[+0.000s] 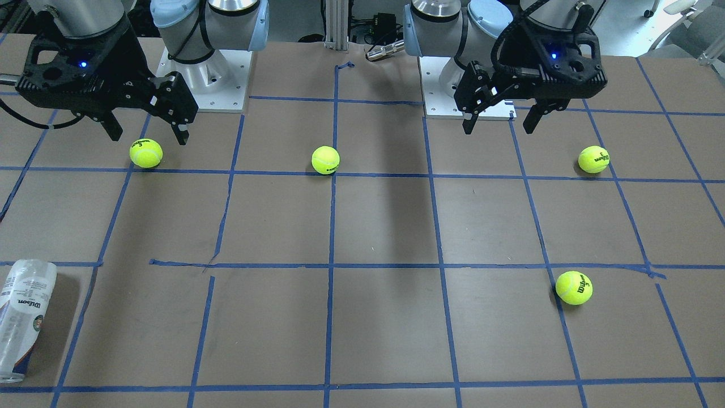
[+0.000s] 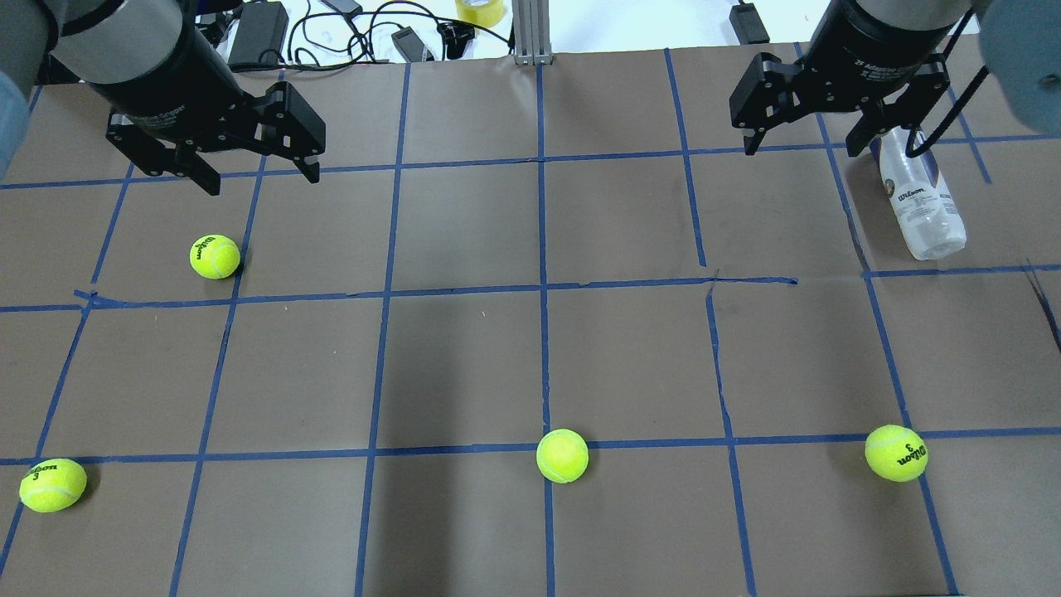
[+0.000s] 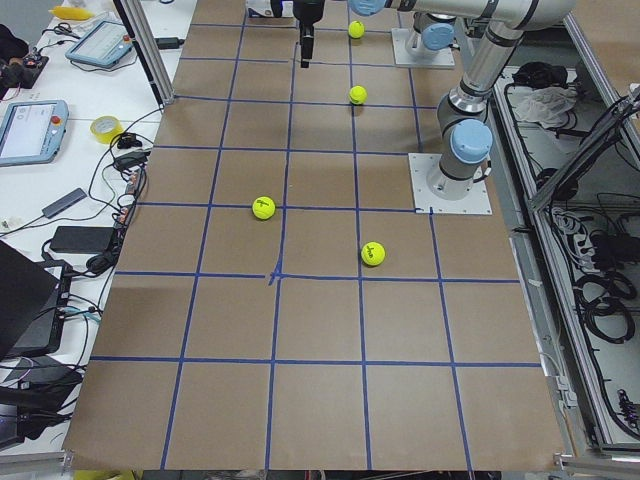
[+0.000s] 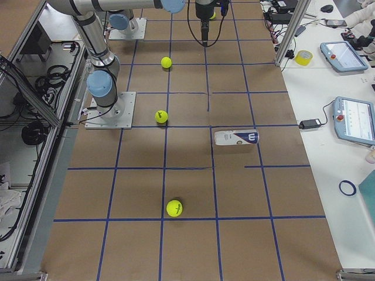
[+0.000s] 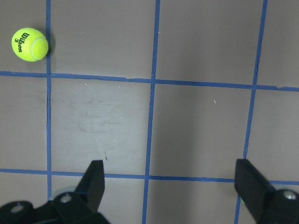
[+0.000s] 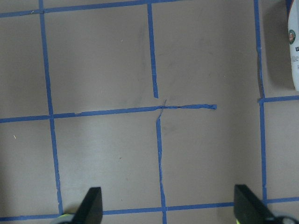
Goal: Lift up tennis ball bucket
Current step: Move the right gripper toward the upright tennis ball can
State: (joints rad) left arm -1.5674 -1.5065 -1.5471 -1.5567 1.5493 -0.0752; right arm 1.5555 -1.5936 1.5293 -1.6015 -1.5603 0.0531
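Note:
The tennis ball bucket (image 2: pixel 920 203) is a clear can with a white, navy and orange Wilson label. It lies on its side on the brown table, at the far right from the robot. It also shows in the front-facing view (image 1: pixel 22 317), the right side view (image 4: pixel 236 137) and at the right edge of the right wrist view (image 6: pixel 294 56). My right gripper (image 2: pixel 804 149) (image 1: pixel 144 133) (image 6: pixel 168 205) is open and empty. It hangs high above the table, apart from the bucket. My left gripper (image 2: pixel 259 178) (image 1: pixel 495 122) (image 5: pixel 173 182) is open and empty over the left half.
Several yellow-green tennis balls lie loose on the table: one (image 2: pixel 215 256) under the left gripper, one (image 2: pixel 53 485) at the near left, one (image 2: pixel 562 455) at the near middle and one (image 2: pixel 896 453) at the near right. Cables and a tape roll (image 2: pixel 479 10) lie beyond the far edge.

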